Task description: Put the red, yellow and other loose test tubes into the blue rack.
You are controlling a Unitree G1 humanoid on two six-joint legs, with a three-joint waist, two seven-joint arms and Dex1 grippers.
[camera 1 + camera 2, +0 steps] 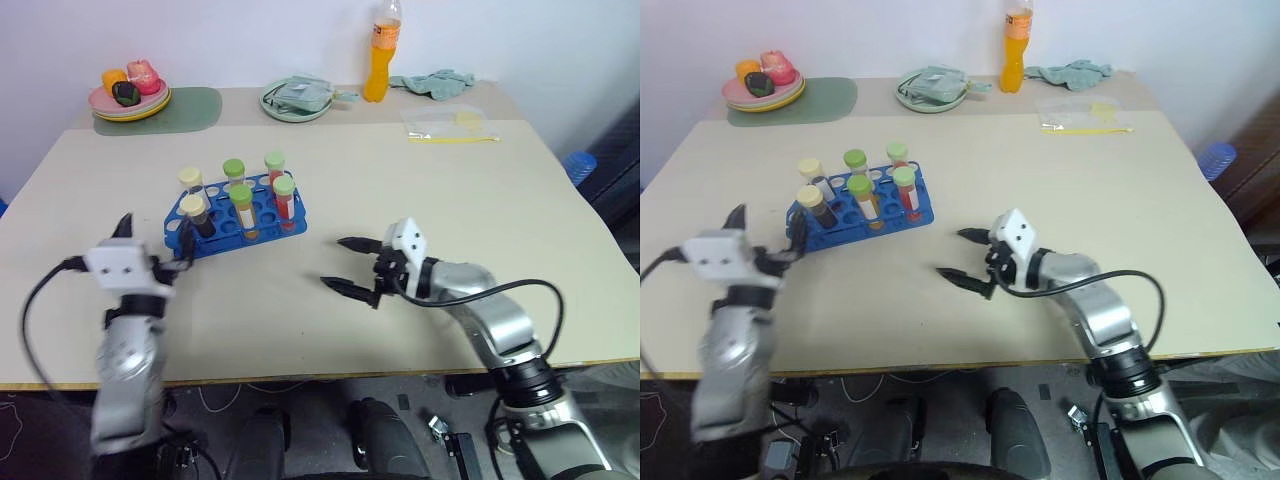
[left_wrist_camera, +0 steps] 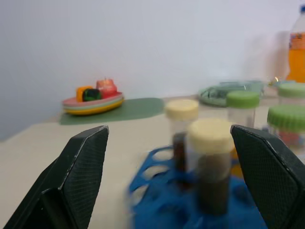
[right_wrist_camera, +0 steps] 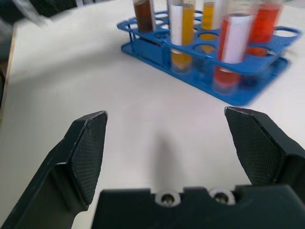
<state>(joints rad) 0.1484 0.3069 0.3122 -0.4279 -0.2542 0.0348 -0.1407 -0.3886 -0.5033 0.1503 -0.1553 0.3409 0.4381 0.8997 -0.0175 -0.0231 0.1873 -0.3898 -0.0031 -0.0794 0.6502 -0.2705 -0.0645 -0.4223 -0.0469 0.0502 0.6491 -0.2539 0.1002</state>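
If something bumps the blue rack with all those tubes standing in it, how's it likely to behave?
The blue rack looks like thin, open plastic, so it would probably slide on the smooth table rather than resist. Six capped tubes stand well above its rim, so a hard knock might rock or tip it. They sit loosely in holes, so they would likely rattle.

Bright blue rack holding tubes with green or cream caps. Liquids red-orange, yellow, dark maroon

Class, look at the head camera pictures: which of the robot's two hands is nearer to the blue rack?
Left. The left hand sits open just beside the blue rack's near-left corner, while the right hand hovers open over bare table, well off to the rack's right.
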